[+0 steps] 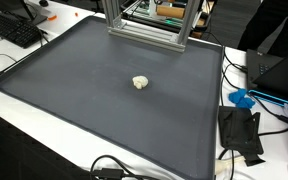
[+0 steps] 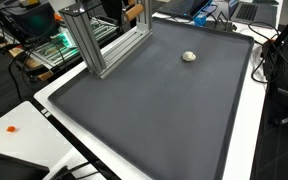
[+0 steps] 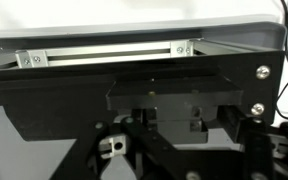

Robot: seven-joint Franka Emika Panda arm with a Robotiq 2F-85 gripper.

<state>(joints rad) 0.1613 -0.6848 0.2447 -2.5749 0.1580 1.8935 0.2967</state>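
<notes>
- A small pale lump is lying alone near the middle of the dark mat in both exterior views. It is sitting somewhat nearer the aluminium frame than the opposite edge, but well apart from the frame.
- In the exterior view from the other side, the lump is showing towards the far end of the mat, with nothing touching it.
- The mat is covering most of the white bench. A keyboard and cables are lying off the mat at one corner, a blue item and a black block are sitting along another edge, and a small orange thing is resting on a neighbouring surface.
- The wrist view is looking at dark hardware beneath an aluminium bar, and the lump is not appearing there. I cannot tell how the jaws are standing, wide or narrow, and nothing is showing between them.
- The arm itself is not appearing in either exterior view.
- Judging by its size and irregular rounded outline, the lump is probably light and may be crumpled or soft. Its surface is too small to read.
- A hold across its widest part from above, pressing gently, is looking safest, since a light piece may be skidding on the smooth mat.
</notes>
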